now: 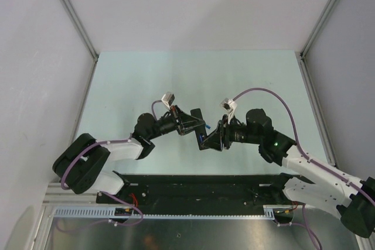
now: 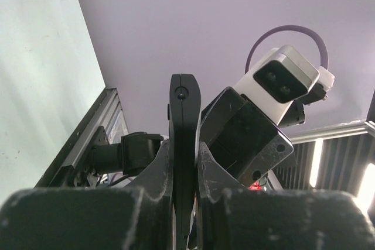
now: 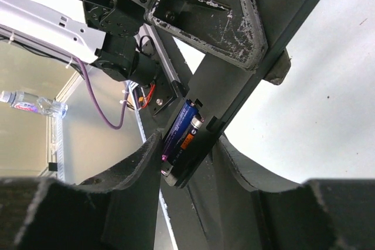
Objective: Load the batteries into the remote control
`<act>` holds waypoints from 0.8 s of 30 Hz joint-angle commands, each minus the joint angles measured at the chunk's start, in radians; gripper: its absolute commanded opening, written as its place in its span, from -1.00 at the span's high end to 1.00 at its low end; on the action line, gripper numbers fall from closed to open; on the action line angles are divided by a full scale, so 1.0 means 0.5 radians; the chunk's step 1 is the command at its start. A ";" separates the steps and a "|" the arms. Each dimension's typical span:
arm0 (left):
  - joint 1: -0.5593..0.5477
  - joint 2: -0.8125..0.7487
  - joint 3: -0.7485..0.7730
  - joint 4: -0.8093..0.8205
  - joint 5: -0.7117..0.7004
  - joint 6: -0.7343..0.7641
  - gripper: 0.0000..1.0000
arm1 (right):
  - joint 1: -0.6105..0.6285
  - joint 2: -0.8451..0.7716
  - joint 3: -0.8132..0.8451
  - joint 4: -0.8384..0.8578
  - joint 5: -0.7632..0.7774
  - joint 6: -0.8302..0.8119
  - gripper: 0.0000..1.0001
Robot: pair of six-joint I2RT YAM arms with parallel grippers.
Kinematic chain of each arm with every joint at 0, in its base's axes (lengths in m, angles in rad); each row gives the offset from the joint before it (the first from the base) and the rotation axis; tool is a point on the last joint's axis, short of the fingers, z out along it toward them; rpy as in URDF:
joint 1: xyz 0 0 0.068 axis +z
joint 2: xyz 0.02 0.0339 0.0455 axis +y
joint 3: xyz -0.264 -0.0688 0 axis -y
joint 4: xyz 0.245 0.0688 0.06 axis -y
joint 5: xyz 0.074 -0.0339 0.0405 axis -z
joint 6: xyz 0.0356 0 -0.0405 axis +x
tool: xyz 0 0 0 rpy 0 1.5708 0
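The black remote control (image 2: 184, 121) is held in the air between the two arms, above the pale green table (image 1: 193, 80). My left gripper (image 2: 184, 151) is shut on its front and back faces, and the remote stands up past the fingers. In the right wrist view the remote's (image 3: 234, 95) open compartment holds a blue battery (image 3: 177, 128) and, beside it, a dark battery with an orange label (image 3: 191, 135). My right gripper (image 3: 187, 143) straddles that end. One finger (image 3: 137, 168) is at one side edge of the remote and the other is at the opposite edge. From above, the left gripper (image 1: 190, 122) and right gripper (image 1: 207, 139) meet mid-table.
A black base plate (image 1: 193, 188) and an aluminium rail run along the near edge between the arm bases. White enclosure walls with metal posts (image 1: 73, 13) close in the sides and back. A water bottle (image 3: 32, 105) lies off the table.
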 commanded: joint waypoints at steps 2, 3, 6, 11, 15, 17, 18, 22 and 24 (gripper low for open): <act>-0.056 -0.091 0.065 0.115 0.104 -0.037 1.00 | -0.060 0.031 -0.001 0.171 0.054 0.033 0.24; -0.056 -0.091 0.068 0.115 0.107 -0.040 1.00 | -0.060 0.035 -0.001 0.174 0.051 0.036 0.26; -0.056 -0.091 0.065 0.118 0.104 -0.037 1.00 | -0.063 0.038 -0.011 0.192 0.032 0.054 0.31; -0.057 -0.091 0.065 0.115 0.101 -0.031 1.00 | -0.066 0.056 -0.023 0.220 0.005 0.082 0.49; -0.060 -0.094 0.061 0.115 0.101 -0.028 1.00 | -0.066 0.080 -0.023 0.217 -0.020 0.103 0.73; -0.060 -0.091 0.061 0.118 0.101 -0.028 1.00 | -0.069 0.096 -0.023 0.217 -0.029 0.113 0.94; -0.060 -0.091 0.064 0.115 0.101 -0.028 1.00 | -0.069 0.102 -0.023 0.208 -0.032 0.122 1.00; -0.060 -0.085 0.065 0.118 0.107 -0.022 1.00 | -0.069 0.136 -0.020 0.204 -0.054 0.156 1.00; -0.060 -0.084 0.065 0.115 0.107 -0.022 1.00 | -0.072 0.145 -0.023 0.198 -0.057 0.168 1.00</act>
